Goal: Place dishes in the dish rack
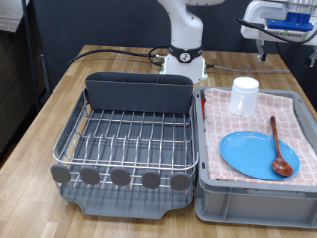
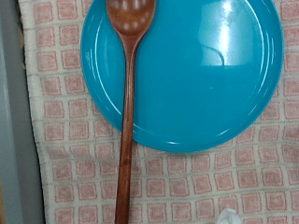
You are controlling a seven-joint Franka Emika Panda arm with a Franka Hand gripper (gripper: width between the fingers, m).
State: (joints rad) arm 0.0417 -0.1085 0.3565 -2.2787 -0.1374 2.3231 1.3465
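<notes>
The round light-blue plate point(image 1: 253, 151) lies flat on pink checked cloth in the grey bin point(image 1: 253, 203) at the exterior view's right. The reddish-brown wooden spoon point(image 1: 278, 149) lies across the plate's right part, bowl end on the plate. The small white cup point(image 1: 244, 96) stands upside down behind the plate in the same bin. The silver wire dish rack point(image 1: 124, 139) on its dark grey tray stands at the left with nothing in it. The wrist view looks straight down on the plate point(image 2: 206, 75) and spoon point(image 2: 127, 121). The gripper shows only in the exterior view.
The robot base point(image 1: 183, 59) stands behind the rack and bin on the wooden table point(image 1: 40, 109). The rack's grey caddy point(image 1: 139, 92) is at its back, round grey discs point(image 1: 119, 178) along its front. Pink checked cloth point(image 2: 196, 187) surrounds the plate.
</notes>
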